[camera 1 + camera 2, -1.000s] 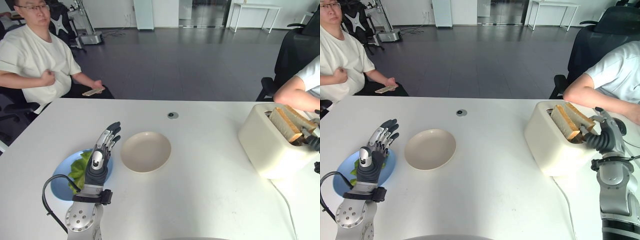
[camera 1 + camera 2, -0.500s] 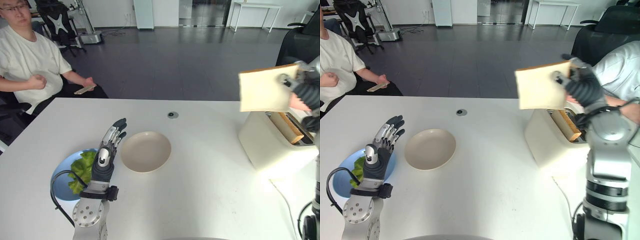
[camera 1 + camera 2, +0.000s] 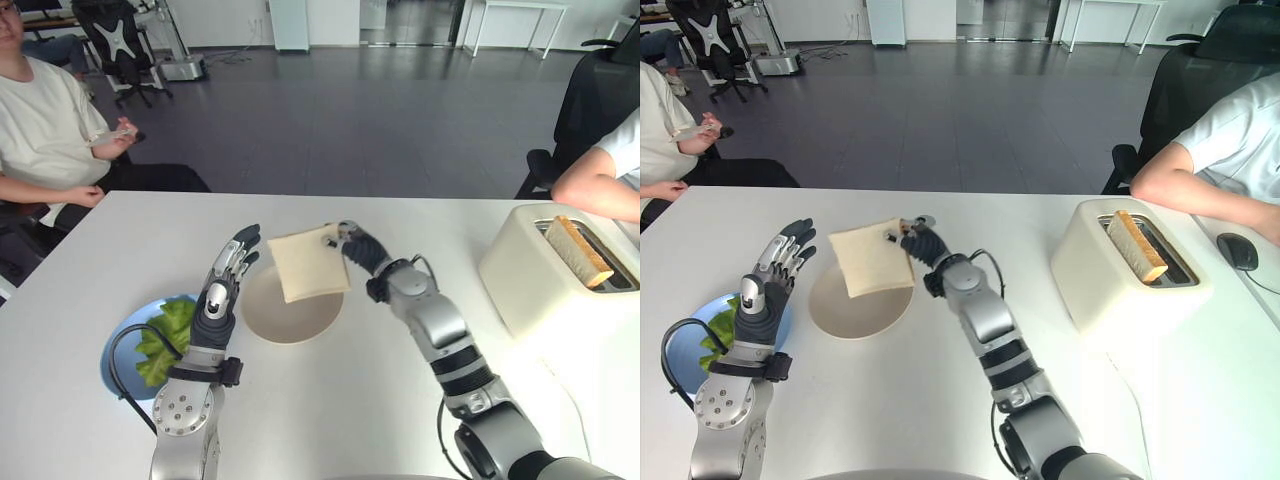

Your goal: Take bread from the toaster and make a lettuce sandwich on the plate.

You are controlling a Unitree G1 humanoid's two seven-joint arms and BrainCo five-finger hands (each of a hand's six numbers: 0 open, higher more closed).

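Observation:
My right hand (image 3: 356,247) is pinching a pale slice of bread (image 3: 308,263), holding it tilted just above the cream plate (image 3: 292,318) at the table's middle. A second toasted slice (image 3: 578,250) stands in the near slot of the white toaster (image 3: 540,290) at the right. Green lettuce (image 3: 162,338) lies on a blue plate (image 3: 118,358) at the left. My left hand (image 3: 222,285) hovers open between the blue plate and the cream plate, fingers stretched forward, holding nothing.
A small round grey fitting (image 3: 925,220) sits in the tabletop behind the cream plate. A dark computer mouse (image 3: 1233,250) lies at the far right. A person's arm (image 3: 592,182) rests behind the toaster. A black cable (image 3: 125,355) loops from my left wrist.
My right hand has carried the bread slice from above the toaster leftward and down to just over the cream plate. My left hand has edged slightly forward.

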